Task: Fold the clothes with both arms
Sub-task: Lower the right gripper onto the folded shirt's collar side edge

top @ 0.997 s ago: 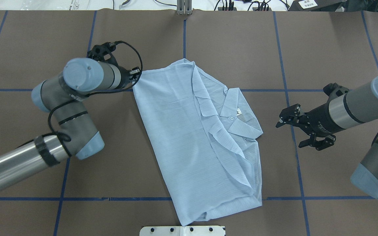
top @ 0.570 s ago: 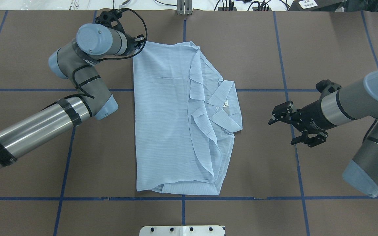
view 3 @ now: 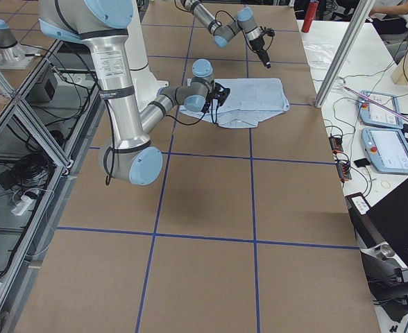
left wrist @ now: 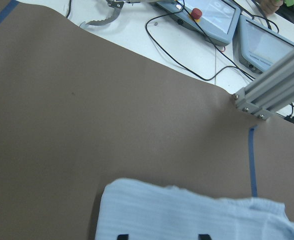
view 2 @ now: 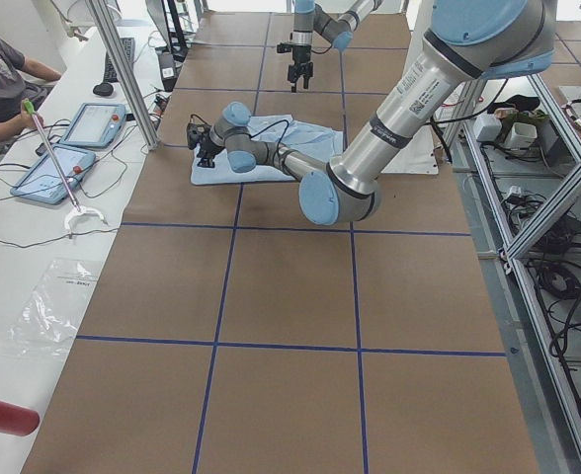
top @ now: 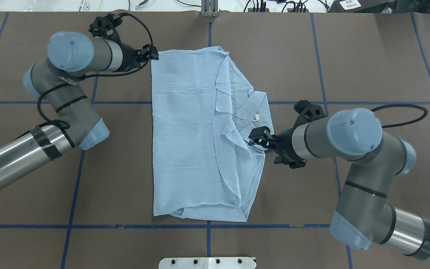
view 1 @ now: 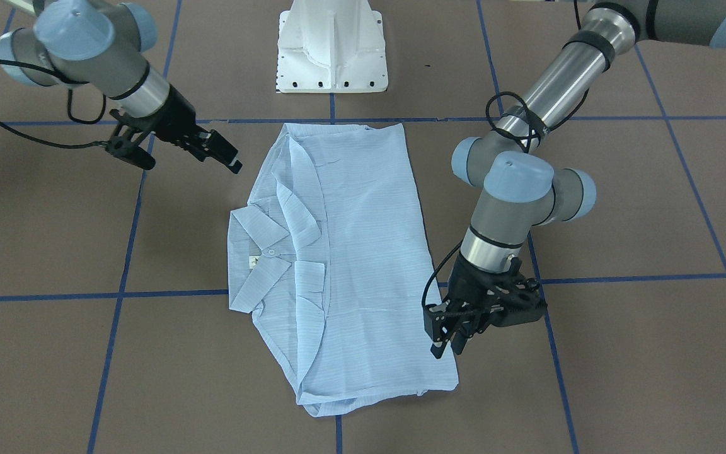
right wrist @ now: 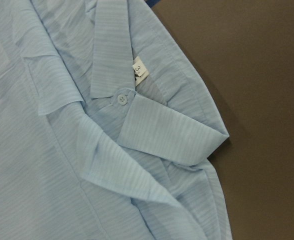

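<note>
The pale-blue striped shirt (top: 185,142) lies flat and folded lengthwise at the table's middle, with its collar (top: 254,108) on the right side. My left gripper (top: 154,56) is at the shirt's far left corner, low over the table, and looks open. In the left wrist view its two fingertips (left wrist: 122,236) stand apart over the shirt's edge (left wrist: 187,215). My right gripper (top: 263,151) is open at the shirt's right edge, just by the collar. The right wrist view shows the collar and its button (right wrist: 121,98) close up.
The white pedestal base (top: 207,262) is at the near edge. An aluminium post (top: 209,9) and cables stand at the far edge. Operator pendants (left wrist: 212,15) lie beyond the table. Blue tape lines (top: 327,102) cross the brown table.
My left gripper dragged the shirt's far corner away and straightened the shirt, then backed off a little to the left. My right arm moved left from open table to the collar.
</note>
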### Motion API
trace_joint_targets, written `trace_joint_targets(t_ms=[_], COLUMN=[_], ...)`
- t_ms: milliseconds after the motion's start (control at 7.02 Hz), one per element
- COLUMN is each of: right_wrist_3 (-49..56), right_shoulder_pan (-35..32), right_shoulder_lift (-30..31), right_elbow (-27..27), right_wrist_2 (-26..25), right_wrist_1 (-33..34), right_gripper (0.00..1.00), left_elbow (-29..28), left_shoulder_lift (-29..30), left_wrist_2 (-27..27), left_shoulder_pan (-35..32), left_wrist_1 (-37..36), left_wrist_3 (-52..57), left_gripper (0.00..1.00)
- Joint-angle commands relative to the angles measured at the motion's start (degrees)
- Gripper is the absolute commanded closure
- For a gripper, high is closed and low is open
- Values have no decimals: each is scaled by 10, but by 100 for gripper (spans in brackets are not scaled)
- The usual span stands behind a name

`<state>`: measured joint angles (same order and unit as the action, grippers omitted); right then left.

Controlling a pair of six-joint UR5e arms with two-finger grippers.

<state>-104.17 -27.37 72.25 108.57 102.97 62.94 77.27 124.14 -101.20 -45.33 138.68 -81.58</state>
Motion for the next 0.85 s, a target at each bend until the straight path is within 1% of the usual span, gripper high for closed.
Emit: trace_joint_targets(t_ms=[0, 142, 285, 427, 712], right_wrist_3=[96, 160, 226, 303, 386], right_shoulder_pan=[69, 89, 114, 121, 124], right_shoulder_lift=[-86, -126, -129, -137, -170], right_elbow=[-1, -1, -8, -23, -83], right_wrist_2=[-87, -110, -137, -143, -143], right_wrist_1=[176, 278, 292, 293, 291], right_gripper=[0, 0, 0, 0, 0], left_elbow=[67, 68, 68, 68, 68], left_shoulder_lift=[-52, -54, -55, -56, -65], left_wrist_2=[-27, -28, -28, -27, -26], left_shoulder_pan=[-4, -4, -5, -4, -3], left_wrist_1=[-2, -2, -2, -2, -1], left_wrist_3=[2, 2, 2, 2, 2], left_gripper=[0, 0, 0, 0, 0])
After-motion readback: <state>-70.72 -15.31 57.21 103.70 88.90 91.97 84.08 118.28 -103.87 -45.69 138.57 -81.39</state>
